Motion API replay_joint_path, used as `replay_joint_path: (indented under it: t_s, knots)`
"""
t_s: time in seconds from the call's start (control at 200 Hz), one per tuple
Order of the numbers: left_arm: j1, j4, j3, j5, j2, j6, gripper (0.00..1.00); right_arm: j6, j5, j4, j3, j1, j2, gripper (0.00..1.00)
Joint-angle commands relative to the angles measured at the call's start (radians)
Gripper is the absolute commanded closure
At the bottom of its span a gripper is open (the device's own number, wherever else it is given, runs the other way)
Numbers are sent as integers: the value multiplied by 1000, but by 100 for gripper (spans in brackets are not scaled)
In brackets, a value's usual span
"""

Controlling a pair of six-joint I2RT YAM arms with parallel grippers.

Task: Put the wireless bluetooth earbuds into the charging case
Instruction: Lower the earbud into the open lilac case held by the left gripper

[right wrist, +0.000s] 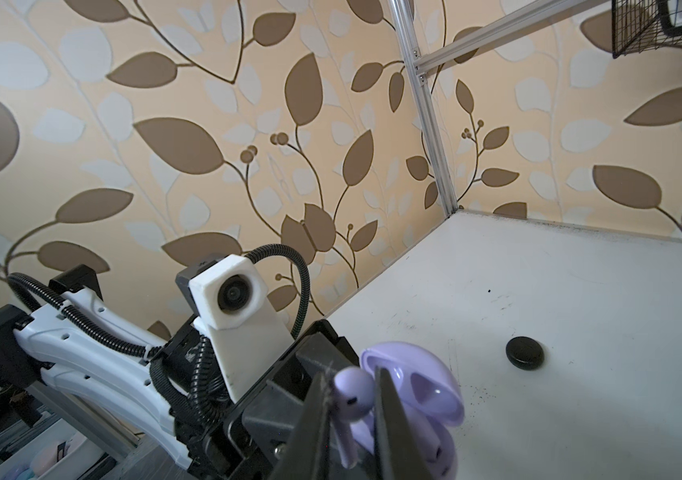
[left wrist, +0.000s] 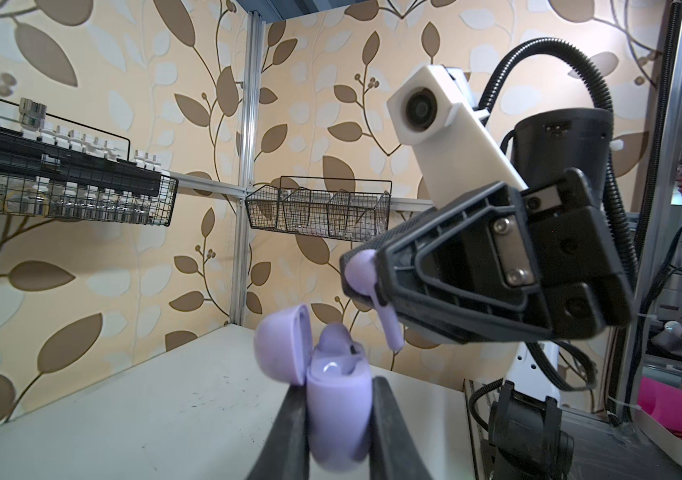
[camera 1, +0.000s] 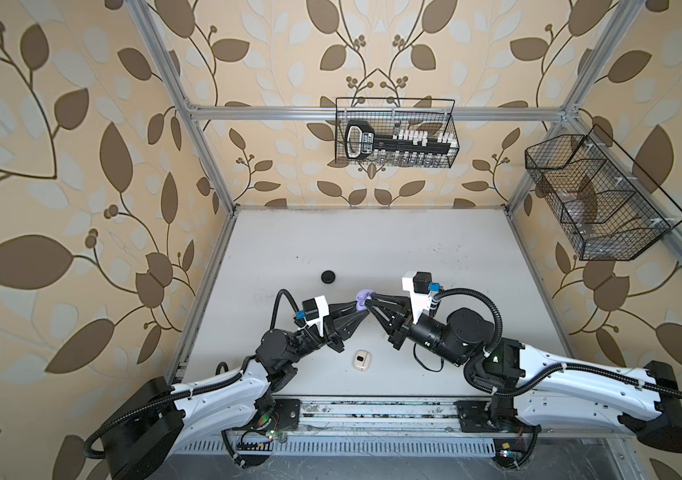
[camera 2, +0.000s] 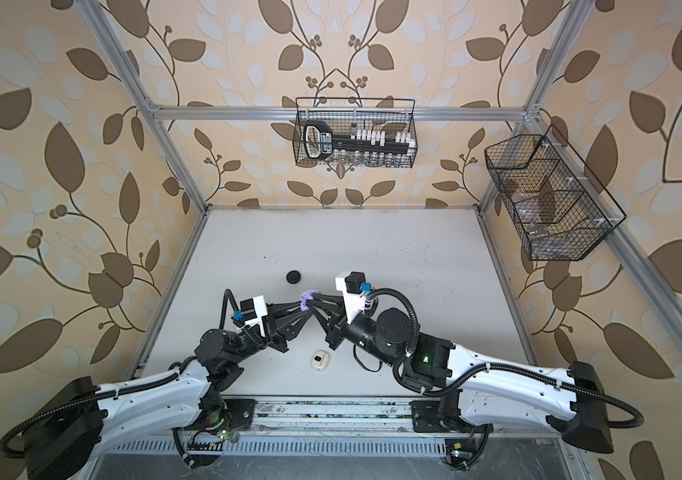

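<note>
- The left gripper (camera 1: 356,311) was clenched on the lavender charging case (camera 1: 362,297), a little below the middle of both top views. Seen from the left wrist, its fingers (left wrist: 297,419) pinched the case's lower body from both sides.
- The case's lid (left wrist: 283,349) stood open, swung back from the body.
- A rounded lavender shape (left wrist: 335,337) sat in the opening. It was too blurred to say whether it was a seated earbud.
- The right gripper (camera 1: 367,306) met the left one tip to tip. Its jaws grasped a lavender earbud (left wrist: 362,270) by the head, with the stem (left wrist: 391,328) pointing down just beside the case's opening, not yet inside.
- In the right wrist view the same earbud showed squeezed between the two fingers (right wrist: 385,399), with the open case right behind it.
- A closed black case (camera 1: 329,276) lay on the white table (camera 1: 372,241), up and left of the grippers.
- A cream-white case (camera 1: 362,360) lay below them, towards the lower middle of both top views.
</note>
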Motion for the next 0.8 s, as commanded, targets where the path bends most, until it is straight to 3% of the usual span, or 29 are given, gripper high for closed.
replay_joint_path:
  t_s: [0.0,0.795]
  knots:
    - [-10,102,27,34,4,-18,100,-23,35,16,35,5,4,84]
    - [-14,128,28,41,24,-27,100,-14,70,29,36,7,57,87]
